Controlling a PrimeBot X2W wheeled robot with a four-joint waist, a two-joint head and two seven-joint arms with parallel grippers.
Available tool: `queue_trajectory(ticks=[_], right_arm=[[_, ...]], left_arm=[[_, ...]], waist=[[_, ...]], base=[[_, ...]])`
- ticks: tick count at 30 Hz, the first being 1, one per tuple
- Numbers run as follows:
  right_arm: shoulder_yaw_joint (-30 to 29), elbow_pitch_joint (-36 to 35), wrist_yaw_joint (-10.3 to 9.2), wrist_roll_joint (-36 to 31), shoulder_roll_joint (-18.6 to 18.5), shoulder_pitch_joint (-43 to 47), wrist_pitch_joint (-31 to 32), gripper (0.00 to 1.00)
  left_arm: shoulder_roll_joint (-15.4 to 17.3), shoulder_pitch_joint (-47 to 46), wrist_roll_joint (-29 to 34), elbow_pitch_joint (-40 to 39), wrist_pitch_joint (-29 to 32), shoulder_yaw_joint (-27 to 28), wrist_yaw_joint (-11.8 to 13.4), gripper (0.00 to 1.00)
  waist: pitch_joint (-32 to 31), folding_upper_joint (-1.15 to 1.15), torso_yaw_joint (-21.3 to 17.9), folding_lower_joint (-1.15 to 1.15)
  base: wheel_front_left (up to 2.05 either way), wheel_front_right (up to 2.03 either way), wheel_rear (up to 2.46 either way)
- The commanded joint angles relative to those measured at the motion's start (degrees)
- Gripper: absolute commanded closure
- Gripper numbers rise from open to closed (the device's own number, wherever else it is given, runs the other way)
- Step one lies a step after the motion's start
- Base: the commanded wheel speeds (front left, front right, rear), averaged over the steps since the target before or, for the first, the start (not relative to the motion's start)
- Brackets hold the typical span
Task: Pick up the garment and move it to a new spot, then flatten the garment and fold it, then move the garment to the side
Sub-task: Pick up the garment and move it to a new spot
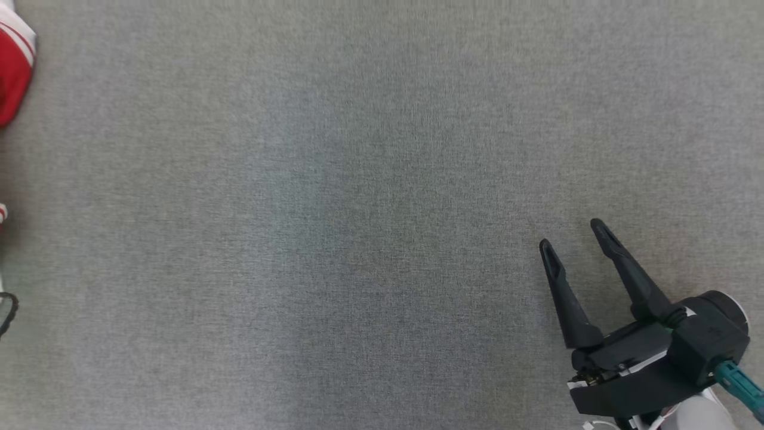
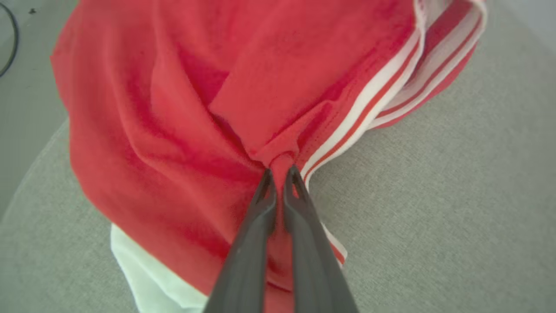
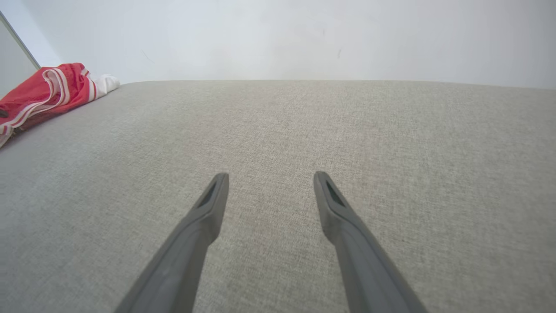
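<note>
grey fabric surface [image 1: 358,209] — left gripper [image 2: 280,171], fingers clamped on a fold of the red garment [image 2: 173,108]; right gripper [image 1: 572,234], fingers wide, empty. pick-up step — next, i'd judge, lift and carry it centreward.

The garment [image 2: 173,130] is soft matt cloth, smooth-looking. The surface [image 1: 358,209] under it is coarse grey woven fabric. My fingers [image 3: 347,234] look like matt dark plastic.

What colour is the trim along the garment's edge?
White trim with thin red stripes, on a red garment; clearest in the left wrist view.
</note>
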Motion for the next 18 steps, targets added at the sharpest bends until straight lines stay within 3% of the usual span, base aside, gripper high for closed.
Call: queue_trajectory(ticks=[1,8,18], right_arm=[[0.25,0.47,-0.14,0.44,0.54,-0.39,-0.50,0.00],[1.33,4.06,-0.14,1.72,2.30,-0.20,-2.09,0.00],[1.73,8.73,-0.14,2.99,5.53,1.76,-3.99,0.00]], left_arm=[[1.04,0.76,-0.12,-0.30,-0.42,-0.07,-0.86,1.00],[4.62,-0.83,0.57,-1.61,-2.83,-0.55,-5.24,1.00],[4.82,-5.98,0.03,-5.75,-3.94,-5.37,-11.17,1.00]], waist=[[-2.20,-0.01,0.39,0.00],[-9.82,-0.01,0.68,0.00],[-22.10,-0.01,0.59,0.00]], base=[[0.00,0.00,0.00],[0.00,0.00,0.00],[0.00,0.00,0.00]])
